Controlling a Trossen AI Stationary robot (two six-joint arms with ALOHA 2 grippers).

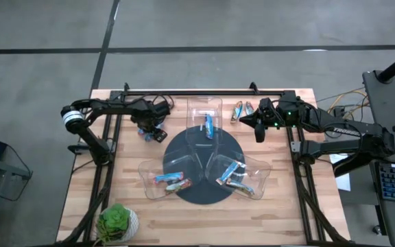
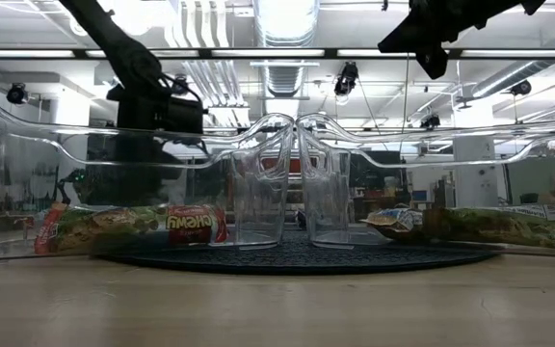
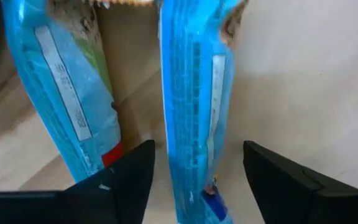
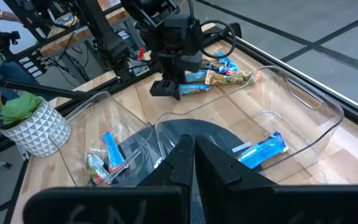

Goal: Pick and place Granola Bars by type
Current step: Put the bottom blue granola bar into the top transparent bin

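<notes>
Wooden tabletop [image 1: 286, 206] under me; my left gripper [image 3: 194, 171] stands wide astride a blue granola bar [image 3: 194, 93], another bar [image 3: 64, 93] just beside. Clear trays [image 1: 204, 110] lie beyond; right gripper [image 4: 188, 155] hangs pinched shut over them.

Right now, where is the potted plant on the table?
In the high view the potted plant sits at the table's near left corner, just outside the left clear tray, with both arms working at the far side.
</notes>
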